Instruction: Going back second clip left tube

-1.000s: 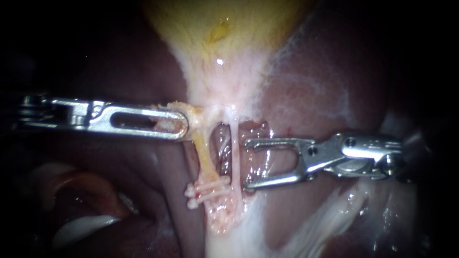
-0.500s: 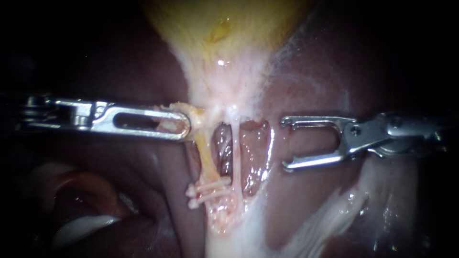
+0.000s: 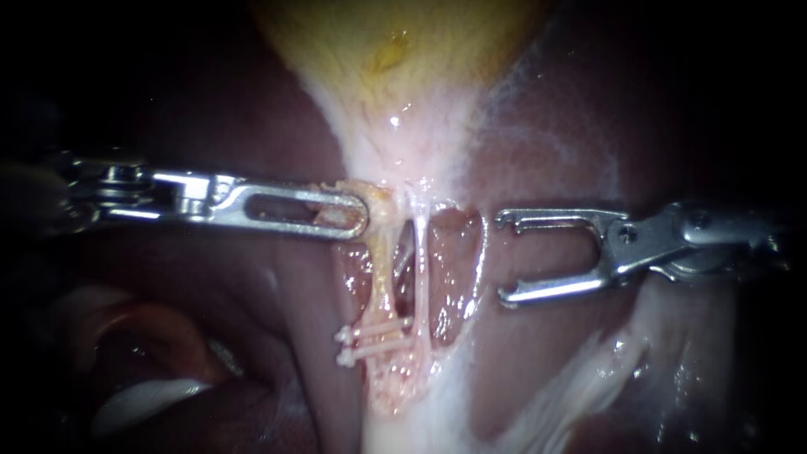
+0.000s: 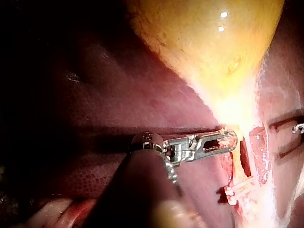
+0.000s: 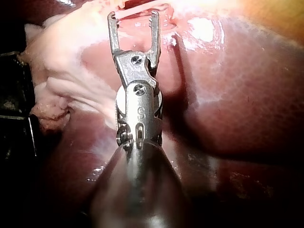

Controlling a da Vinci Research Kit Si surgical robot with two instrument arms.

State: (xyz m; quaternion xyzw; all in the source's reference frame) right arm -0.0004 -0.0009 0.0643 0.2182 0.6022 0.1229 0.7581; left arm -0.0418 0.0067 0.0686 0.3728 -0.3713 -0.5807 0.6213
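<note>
**Item:** left tube, a yellowish, wet, soft strand. It runs from the pale neck tissue under the yellow, bulb-shaped gallbladder down to the white fatty base.

**Neighbour:** right tube, a thinner, whitish thread just beside it, with a dark window over the maroon liver on either side.

**Fittings:** two white, rod-like clips lie close together across the low end of the left tube. Their inner ends reach the right tube; whether they enclose it I cannot tell.

**Left instrument**: silver, with slotted jaws pressed together and pinching the neck tissue at the head of the left tube, holding it taut. The left wrist view shows the same pinch.

**Right instrument**: silver, with hooked jaws spread wide and empty. It stands well apart from both tubes, over bare liver, though in the right wrist view its tips appear right at a pink strand.

**Handling, as judged:**
- The tube is light, limp, slick and easily torn, and it is stiff only while stretched.
- The clips likely hold by squeeze alone, so a sideways knock could shift them.
- The best hold is on the bare span between the clips and the left jaws, taken squarely from the side, with no tug on the thin neighbour.
</note>
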